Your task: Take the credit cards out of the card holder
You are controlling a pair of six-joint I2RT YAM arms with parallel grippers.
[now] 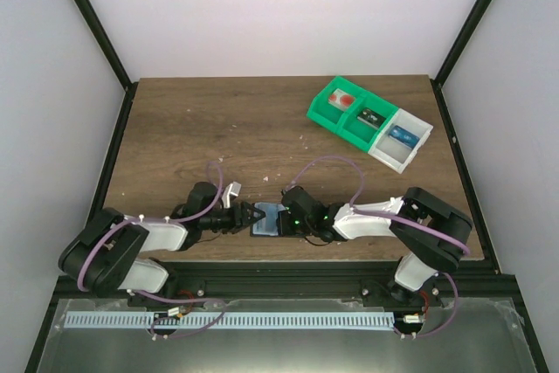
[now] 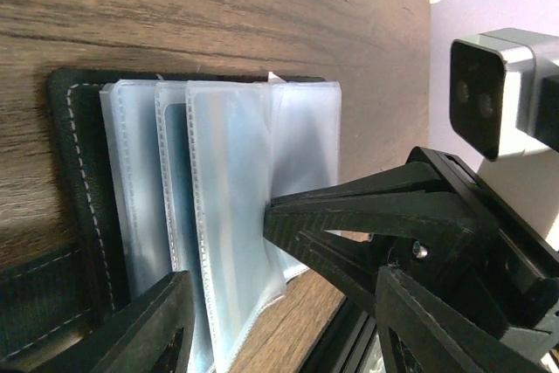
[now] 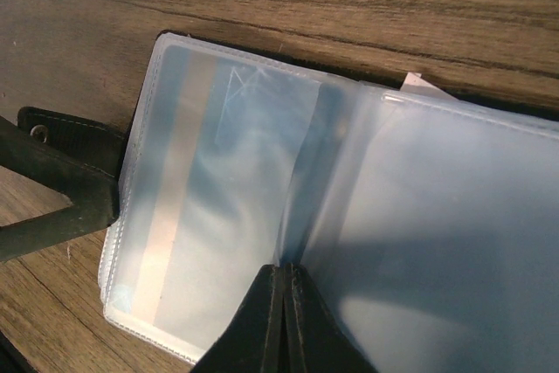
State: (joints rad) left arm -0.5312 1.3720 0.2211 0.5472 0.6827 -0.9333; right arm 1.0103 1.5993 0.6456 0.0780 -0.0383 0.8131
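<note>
The card holder (image 1: 269, 218) lies open on the wooden table (image 1: 218, 128). From above, most of it is hidden under the two grippers that meet over it. Its plastic sleeves (image 2: 227, 198) are cloudy, so what is inside is hard to see. In the right wrist view one sleeve shows a blue card (image 3: 201, 189) with a pale stripe, blurry through the plastic. One end of the holder is cut off in the left wrist view. The cover is black and soft with light stitching, and a small black tab (image 3: 70, 172) sticks out from one short edge. The sleeves are thin, shiny and fanned out like pages. The right gripper (image 3: 281, 272) comes from the right of the holder. Its two black fingers are pressed tight together at the fold between two sleeves, and I cannot tell if a sleeve is pinched there. The left gripper (image 2: 284, 290) sits at the holder's left end with its fingers wide apart, squeezing nothing. Far behind the holder and to its right, a green tray (image 1: 348, 111) and a white tray (image 1: 402, 139) touch each other. The small things inside them are too tiny to make out.
</note>
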